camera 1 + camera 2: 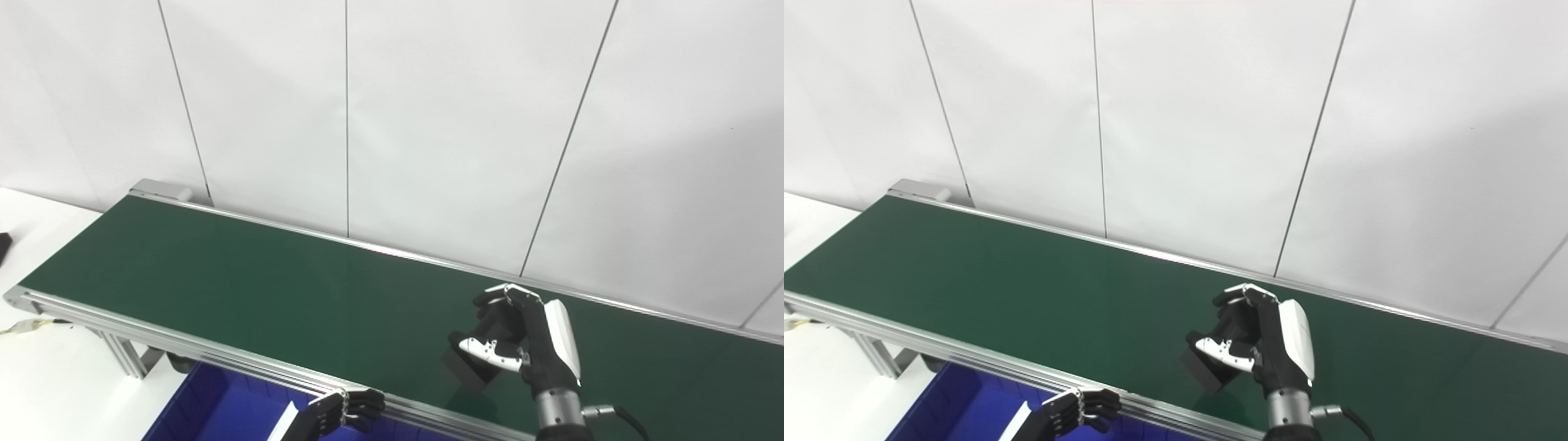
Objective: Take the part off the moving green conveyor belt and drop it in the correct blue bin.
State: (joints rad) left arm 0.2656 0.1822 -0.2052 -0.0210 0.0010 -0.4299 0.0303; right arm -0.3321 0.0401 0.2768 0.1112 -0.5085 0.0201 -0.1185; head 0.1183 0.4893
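Observation:
My right hand (pixel 520 337) is over the green conveyor belt (pixel 245 288), right of its middle, shut on a black block-shaped part (pixel 468 367). Fingers curl over the part's top and the thumb (pixel 490 352) presses its near side; in the right eye view the part (pixel 1206 367) shows below the hand (pixel 1262 337), just above the belt. My left hand (pixel 343 410) hangs low at the belt's near rail, its fingers curled with nothing in them, above a blue bin (pixel 214 404).
The belt runs from upper left to lower right between aluminium rails (pixel 184 343), with a white panelled wall behind. A white table top (pixel 55 380) lies at the left, under the belt's end.

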